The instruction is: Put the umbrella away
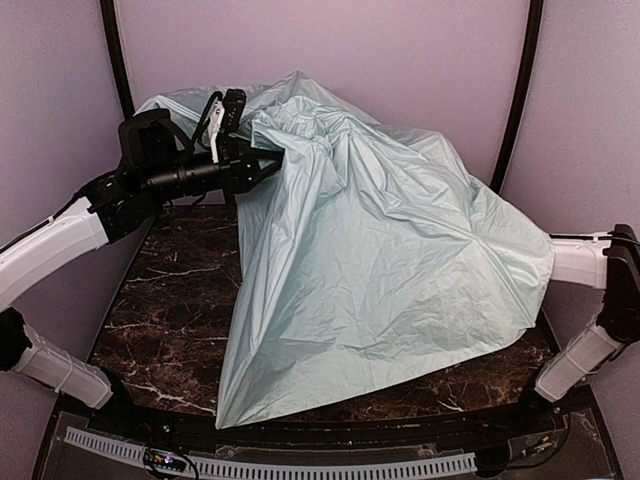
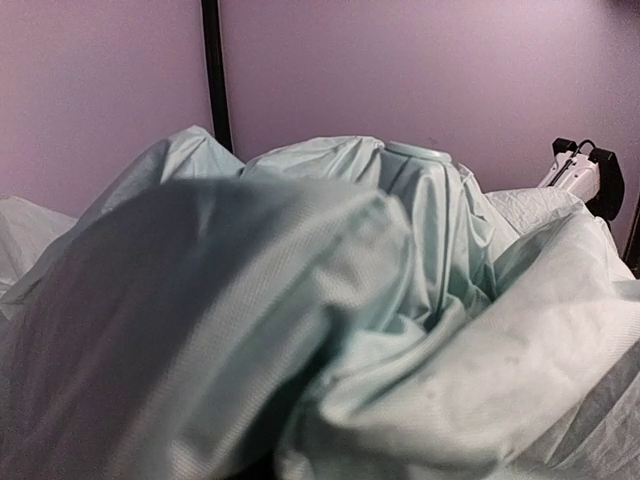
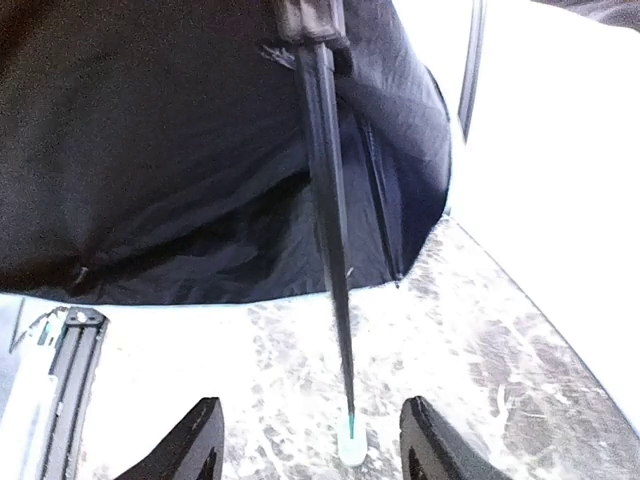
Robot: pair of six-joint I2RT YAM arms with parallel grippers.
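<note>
2 arms on umbrella [image 1: 380,250]: canopy draped over table [image 1: 170,300], centre thru 3 o'clock.
L gripper [image 1: 270,162] at approx 11 o'clock, jaws clamped on a fold of the mint fabric near the top; my L wrist cam shows only bunched cloth. R gripper [image 3: 315,445] sits under the canopy, hidden from top cam. Its jaws stand apart w/ nothing gripped, and a black shaft [image 3: 330,230] hangs down w/ its mint handle end between them. Black underside fills that view at 12.
</note>
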